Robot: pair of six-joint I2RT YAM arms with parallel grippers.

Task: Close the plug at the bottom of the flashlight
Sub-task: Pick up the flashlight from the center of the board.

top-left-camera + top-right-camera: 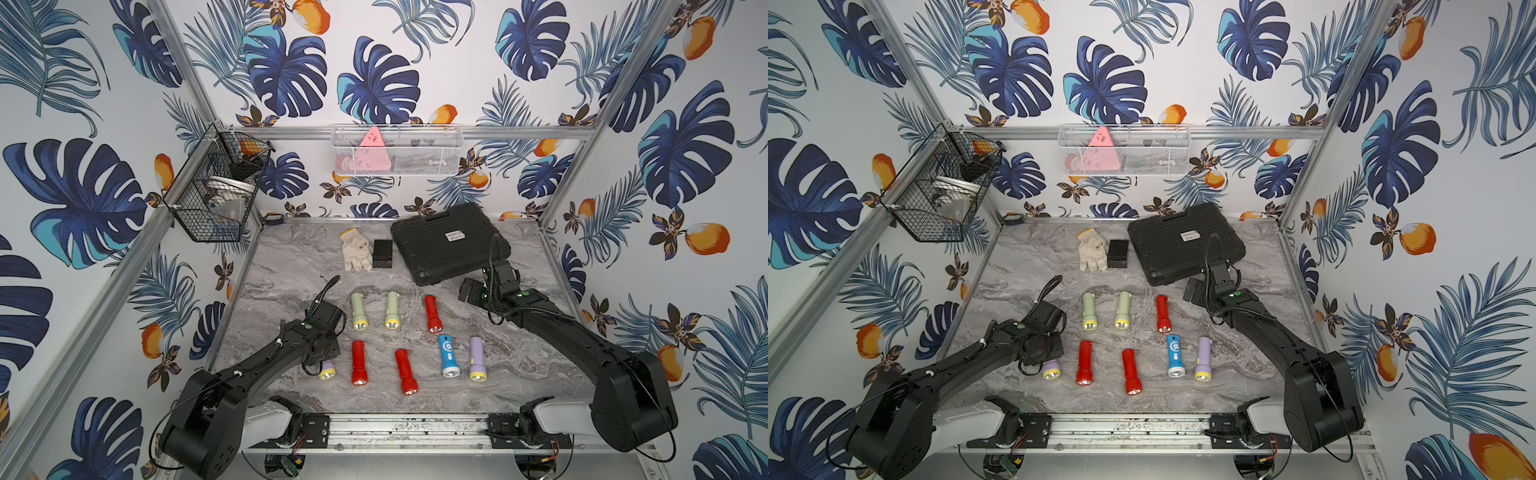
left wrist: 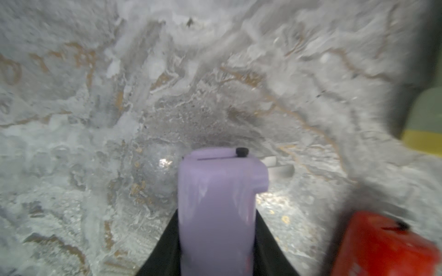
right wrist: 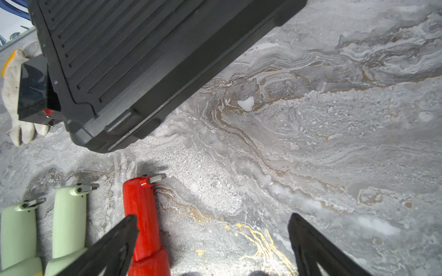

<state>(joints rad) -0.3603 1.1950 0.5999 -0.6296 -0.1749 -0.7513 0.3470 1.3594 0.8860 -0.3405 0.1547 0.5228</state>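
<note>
Bright even light; red flashlight [image 2: 382, 243] blurred in left wrist view.

On your desk [image 1: 291, 266], three flashlights [image 1: 392, 316] lie in a back row and five in a front row [image 1: 406, 372]. The leftmost flashlight [image 1: 327, 370] in front sits in the grip of the left hand [image 2: 216, 215]. Behind the rows, left to right: glove [image 1: 356, 250], small box [image 1: 382, 253], case [image 1: 449, 245]; your right hand [image 1: 471, 291] hovers before the case.
</note>
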